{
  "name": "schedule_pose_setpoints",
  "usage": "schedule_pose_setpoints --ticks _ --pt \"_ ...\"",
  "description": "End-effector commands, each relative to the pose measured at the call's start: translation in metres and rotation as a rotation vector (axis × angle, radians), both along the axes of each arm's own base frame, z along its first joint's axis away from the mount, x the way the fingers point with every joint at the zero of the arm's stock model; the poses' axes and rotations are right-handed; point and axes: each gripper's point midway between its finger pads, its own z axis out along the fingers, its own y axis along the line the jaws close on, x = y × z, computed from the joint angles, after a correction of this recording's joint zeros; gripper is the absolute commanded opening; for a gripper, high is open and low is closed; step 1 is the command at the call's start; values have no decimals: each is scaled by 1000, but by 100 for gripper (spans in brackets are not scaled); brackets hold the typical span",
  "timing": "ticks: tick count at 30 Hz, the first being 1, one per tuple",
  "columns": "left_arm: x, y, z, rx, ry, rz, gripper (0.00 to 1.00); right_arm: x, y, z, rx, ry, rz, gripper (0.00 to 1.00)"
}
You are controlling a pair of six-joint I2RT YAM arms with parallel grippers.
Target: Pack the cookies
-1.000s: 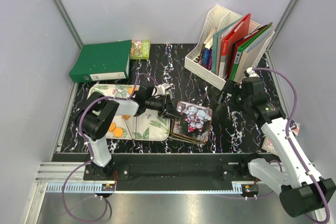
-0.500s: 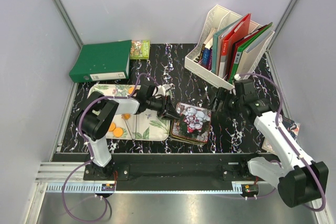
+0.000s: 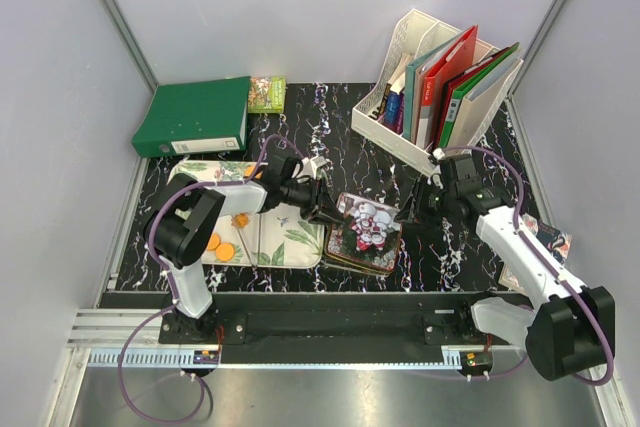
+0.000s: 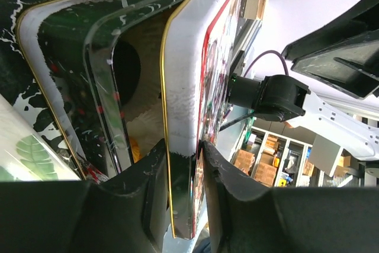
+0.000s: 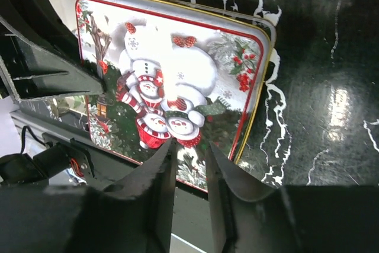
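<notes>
A snowman tin (image 3: 366, 229) sits at table centre. My left gripper (image 3: 326, 211) is shut on the left rim of its lid (image 4: 185, 81), which is tipped up off the tin base (image 4: 65, 69). Inside the base I see an orange cookie (image 4: 135, 148) and a dark round shape. More orange cookies (image 3: 225, 251) lie on the floral tray (image 3: 280, 247) to the left. My right gripper (image 3: 408, 211) hovers over the right part of the lid (image 5: 177, 81). Its fingers (image 5: 160, 170) stand a narrow gap apart with nothing between them.
A green binder (image 3: 195, 117) and a small green packet (image 3: 266, 93) lie at the back left. A white file rack with folders (image 3: 440, 82) stands at the back right. A printed packet (image 3: 552, 243) lies at the right edge.
The right arm has swung left from beside the file rack to the tin's right side, and its jaws have narrowed from wide open. The left gripper still holds the lid rim.
</notes>
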Motion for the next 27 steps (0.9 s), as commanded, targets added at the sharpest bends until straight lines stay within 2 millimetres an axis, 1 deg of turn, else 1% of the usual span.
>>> schedule_pose_setpoints --ticks 1,6,7,14,22,27 --pt "14 -4 25 -31 -94 11 31 4 12 -1 55 -5 41 33" --pt "13 -3 24 -23 -93 11 33 6 17 -13 67 35 49 32" --pt "13 -3 24 -21 -96 12 33 6 17 -18 64 55 45 31" --pt "9 1 21 13 -85 8 36 7 16 -37 47 110 29 30" --pt "7 6 22 55 -108 -12 37 10 15 -49 28 145 22 29" --pt "3 12 17 95 -103 -25 37 9 13 -55 14 161 15 29"
